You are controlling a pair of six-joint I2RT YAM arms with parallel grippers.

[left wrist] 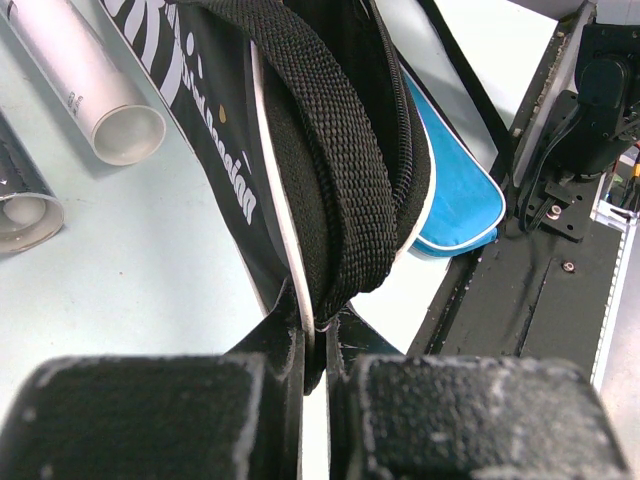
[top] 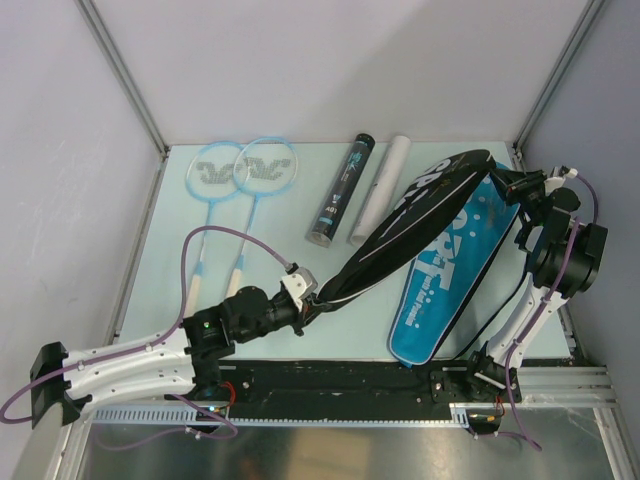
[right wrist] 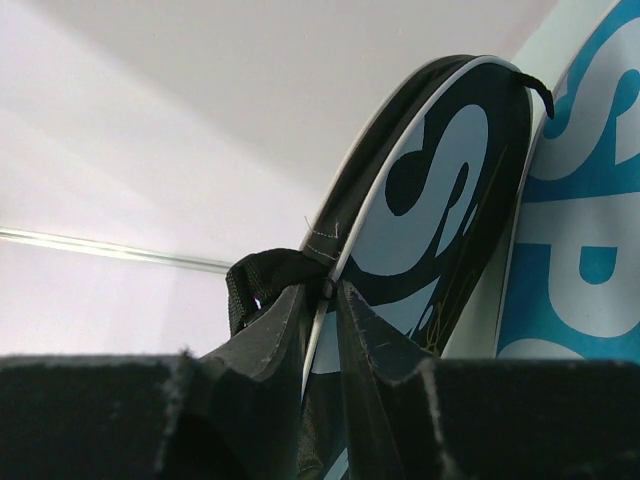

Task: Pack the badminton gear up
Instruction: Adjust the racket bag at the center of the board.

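The left tool (top: 316, 297) sits near 6 o'clock of the surface (top: 290, 225). It is pinched almost fully closed on the narrow end of the black bag (top: 420, 215). In the left wrist view its two pads press together on the bag's white-piped edge, just where the black woven strap (left wrist: 340, 160) loops back. The right tool (right wrist: 325, 298) is up at 2 o'clock. Its fingers are drawn in tight on the rim of the same bag's wide end, with the white piping caught between them beside a small fold of black webbing. The black bag therefore spans on a diagonal from 6 to 2 o'clock, turned on edge and carried at both ends. Whether its lower edge touches anything beneath cannot be told. The blue bag (top: 455, 275) lies flat on the surface just beside it. Its narrow end points toward 5 o'clock and its wide end reaches toward 2 o'clock, behind the black one. At 12 o'clock a black tube (top: 340, 195) and a white tube (top: 378, 195) lie side by side. Two light-blue rackets (top: 264, 168) rest at 10 o'clock, heads away from the arms, well apart from both tools.
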